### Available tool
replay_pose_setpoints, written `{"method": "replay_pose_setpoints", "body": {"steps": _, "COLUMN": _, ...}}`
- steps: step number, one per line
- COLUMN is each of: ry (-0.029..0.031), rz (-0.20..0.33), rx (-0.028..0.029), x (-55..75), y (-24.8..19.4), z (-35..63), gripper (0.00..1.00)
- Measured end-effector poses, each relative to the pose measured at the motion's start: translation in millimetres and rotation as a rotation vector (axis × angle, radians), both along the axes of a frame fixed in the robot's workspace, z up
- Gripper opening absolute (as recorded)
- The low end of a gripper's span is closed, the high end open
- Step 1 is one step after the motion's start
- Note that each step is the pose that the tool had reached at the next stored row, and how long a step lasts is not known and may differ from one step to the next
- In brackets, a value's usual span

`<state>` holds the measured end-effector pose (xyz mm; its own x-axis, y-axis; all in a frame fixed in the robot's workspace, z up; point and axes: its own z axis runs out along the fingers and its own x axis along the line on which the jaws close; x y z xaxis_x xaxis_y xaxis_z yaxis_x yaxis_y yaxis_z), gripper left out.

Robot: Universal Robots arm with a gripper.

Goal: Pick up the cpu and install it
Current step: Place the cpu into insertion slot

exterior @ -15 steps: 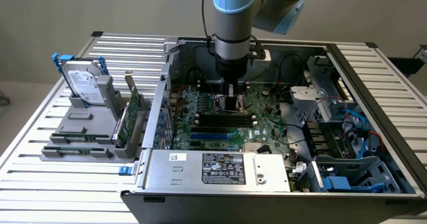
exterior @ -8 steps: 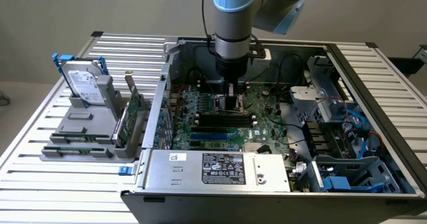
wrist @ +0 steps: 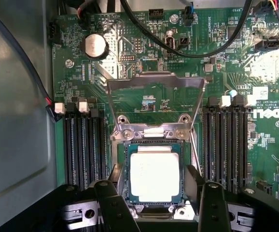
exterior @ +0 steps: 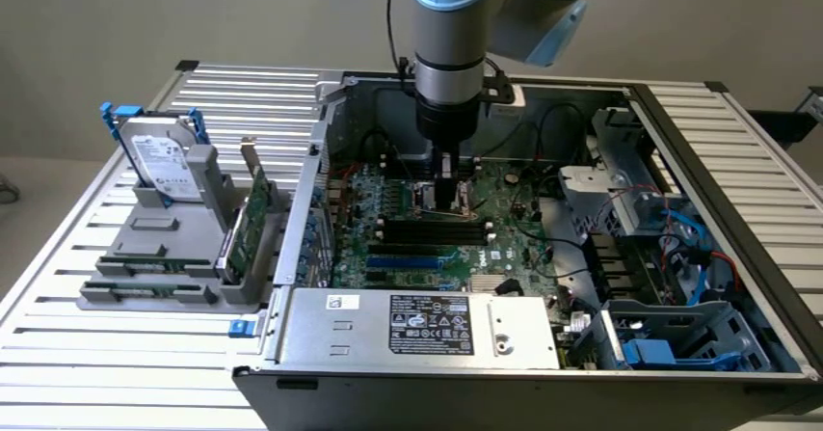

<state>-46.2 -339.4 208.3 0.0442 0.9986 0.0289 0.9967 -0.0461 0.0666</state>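
The cpu, a small square chip with a silvery top plate, lies flat in the motherboard socket. The socket's metal load frame stands swung open beyond it. My gripper is low over the socket, its two black fingers standing on either side of the chip with a gap on each side, open. In the exterior view the gripper reaches straight down into the computer case onto the green motherboard, hiding the chip.
Black memory slots flank the socket on both sides. Black cables arch over the board. The power supply fills the case front. A hard drive with blue handles stands in a grey fixture outside the case.
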Motion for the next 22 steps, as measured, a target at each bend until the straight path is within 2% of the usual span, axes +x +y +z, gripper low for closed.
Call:
{"method": "replay_pose_setpoints", "body": {"steps": 3, "ry": 0.0004, "rz": 0.000, "rx": 0.0001, "x": 0.0, "y": 0.0, "z": 6.5, "gripper": 0.62}}
{"method": "replay_pose_setpoints", "body": {"steps": 7, "ry": 0.0002, "rz": 0.000, "rx": 0.0012, "x": 0.0, "y": 0.0, "z": 8.3, "gripper": 0.62}}
{"method": "replay_pose_setpoints", "body": {"steps": 10, "ry": 0.0005, "rz": 0.000, "rx": 0.0060, "x": 0.0, "y": 0.0, "z": 9.7, "gripper": 0.62}}
{"method": "replay_pose_setpoints", "body": {"steps": 14, "ry": 0.0005, "rz": 0.000, "rx": 0.0111, "x": 0.0, "y": 0.0, "z": 19.3, "gripper": 0.62}}
{"method": "replay_pose_setpoints", "body": {"steps": 15, "ry": 0.0006, "rz": 0.000, "rx": 0.0120, "x": 0.0, "y": 0.0, "z": 21.5, "gripper": 0.60}}
{"method": "replay_pose_setpoints", "body": {"steps": 17, "ry": 0.0009, "rz": 0.000, "rx": 0.0138, "x": -0.1, "y": 0.0, "z": 25.1, "gripper": 0.47}}
{"method": "replay_pose_setpoints", "body": {"steps": 18, "ry": 0.0011, "rz": 0.000, "rx": 0.0151, "x": 0.0, "y": 0.0, "z": 26.5, "gripper": 0.47}}
{"method": "replay_pose_setpoints", "body": {"steps": 19, "ry": 0.0012, "rz": 0.000, "rx": 0.0169, "x": 0.0, "y": -0.1, "z": 28.0, "gripper": 0.41}}
{"method": "replay_pose_setpoints", "body": {"steps": 22, "ry": 0.0035, "rz": 0.000, "rx": 0.0266, "x": 2.0, "y": -0.6, "z": 34.6, "gripper": 0.29}}
